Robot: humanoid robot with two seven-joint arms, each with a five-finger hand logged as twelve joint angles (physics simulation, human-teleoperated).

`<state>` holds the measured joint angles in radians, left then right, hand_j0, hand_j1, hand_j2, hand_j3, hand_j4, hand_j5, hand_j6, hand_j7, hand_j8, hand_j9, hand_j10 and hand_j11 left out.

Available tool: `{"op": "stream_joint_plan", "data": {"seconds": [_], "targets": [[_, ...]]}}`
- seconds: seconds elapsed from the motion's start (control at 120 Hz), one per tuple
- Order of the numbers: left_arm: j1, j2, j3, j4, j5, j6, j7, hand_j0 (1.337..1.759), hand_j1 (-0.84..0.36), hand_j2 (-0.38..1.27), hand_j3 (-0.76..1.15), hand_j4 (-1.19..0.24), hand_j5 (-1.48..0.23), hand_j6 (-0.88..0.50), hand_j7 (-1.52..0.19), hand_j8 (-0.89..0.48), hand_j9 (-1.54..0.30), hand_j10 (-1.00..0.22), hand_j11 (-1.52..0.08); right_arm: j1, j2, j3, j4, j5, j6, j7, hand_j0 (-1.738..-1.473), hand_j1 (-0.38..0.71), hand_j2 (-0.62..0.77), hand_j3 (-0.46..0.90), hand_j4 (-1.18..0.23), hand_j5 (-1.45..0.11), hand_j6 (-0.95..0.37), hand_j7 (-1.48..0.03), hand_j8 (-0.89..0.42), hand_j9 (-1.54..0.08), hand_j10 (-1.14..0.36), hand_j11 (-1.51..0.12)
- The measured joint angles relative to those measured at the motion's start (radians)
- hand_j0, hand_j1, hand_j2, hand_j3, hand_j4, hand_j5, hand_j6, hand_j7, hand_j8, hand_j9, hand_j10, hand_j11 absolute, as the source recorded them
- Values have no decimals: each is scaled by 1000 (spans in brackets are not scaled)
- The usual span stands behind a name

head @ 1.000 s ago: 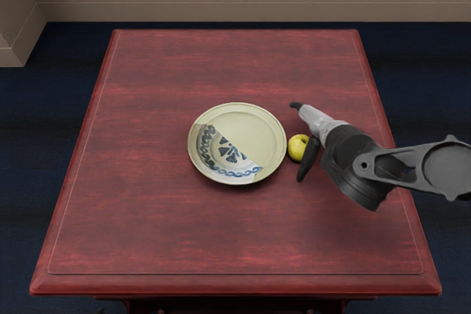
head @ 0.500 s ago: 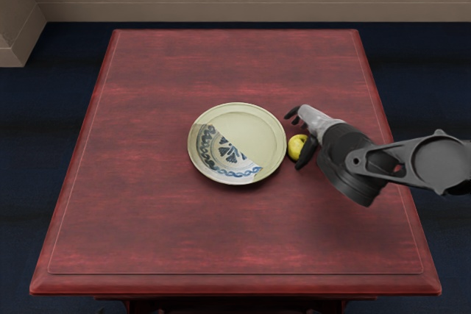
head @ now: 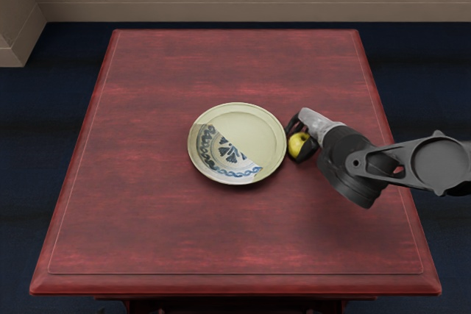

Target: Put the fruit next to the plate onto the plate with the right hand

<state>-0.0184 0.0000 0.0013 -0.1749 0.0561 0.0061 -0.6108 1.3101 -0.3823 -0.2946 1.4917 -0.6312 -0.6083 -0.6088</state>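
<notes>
One arm shows on my feed, coming in from the right edge. The right hand has its dark fingers curled round the yellow fruit, clamped on it. The fruit is just beside the right rim of the plate, not on it. I cannot tell whether it touches the red surface.

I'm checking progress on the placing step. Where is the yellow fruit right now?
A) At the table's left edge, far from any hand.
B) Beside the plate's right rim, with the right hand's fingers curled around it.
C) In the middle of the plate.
B: the yellow fruit lies just off the right rim of the plate, not on it, and the right hand has its dark fingers wrapped around it.
</notes>
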Motion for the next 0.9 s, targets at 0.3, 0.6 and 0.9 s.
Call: {"op": "stream_joint_plan", "data": {"seconds": [0.3,0.6,0.9], "targets": [[0,0,0,0,0,0,0,1658,337,2,0,-11,-13,-11,-13,-11,-13,-11,-13,-6,-27,6,-4,5,0,-3,-1648,222,193,0,-793,-1009,-488,-1037,-399,-1061,-567,-981],[0,0,-1,0,0,0,0,1658,336,2,0,-11,-14,-11,-14,-11,-14,-11,-14,1,-37,41,-6,7,3,-2,-1649,289,258,1,-828,-1157,-406,-1112,-288,-1179,-448,-1163],[0,0,0,0,0,0,0,1658,336,2,0,-11,-14,-11,-14,-11,-14,-11,-14,58,-50,129,-29,4,4,-3,-1649,318,317,2,-829,-1210,-383,-1129,-253,-1225,-417,-1208]]}}
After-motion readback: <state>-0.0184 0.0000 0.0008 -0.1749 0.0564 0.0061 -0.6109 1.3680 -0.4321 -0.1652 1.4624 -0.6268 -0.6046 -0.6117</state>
